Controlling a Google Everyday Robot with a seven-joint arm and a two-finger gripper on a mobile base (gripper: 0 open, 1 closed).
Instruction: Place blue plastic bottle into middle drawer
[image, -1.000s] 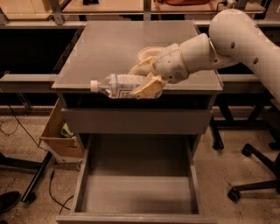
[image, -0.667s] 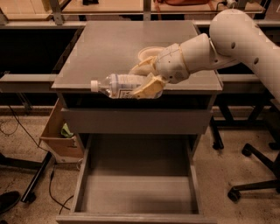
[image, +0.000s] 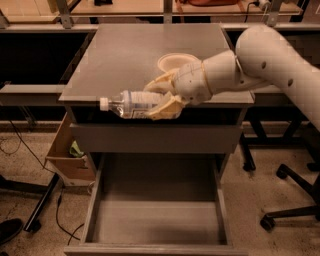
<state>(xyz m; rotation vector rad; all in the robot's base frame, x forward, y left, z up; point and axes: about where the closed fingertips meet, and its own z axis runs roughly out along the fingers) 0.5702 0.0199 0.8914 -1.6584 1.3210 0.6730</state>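
The blue plastic bottle (image: 131, 104) is clear with a white cap pointing left. It is held lying sideways in the air at the front edge of the cabinet top (image: 120, 60). My gripper (image: 159, 100) is shut on the bottle, its cream fingers (image: 165, 108) clamped around the bottle's right half. The arm reaches in from the right. The middle drawer (image: 155, 220) is pulled out wide open below, its grey floor bare. The bottle hangs above the closed drawer front (image: 155, 138), behind the open drawer's floor.
A round cream bowl (image: 175, 62) sits on the cabinet top just behind my gripper. A cardboard box (image: 70, 157) stands on the floor at the cabinet's left. Office chair wheels (image: 282, 200) are at the right. Cables lie on the floor at the left.
My gripper and the bottle have moved slightly left and down toward the cabinet's front edge. The drawer has not moved.
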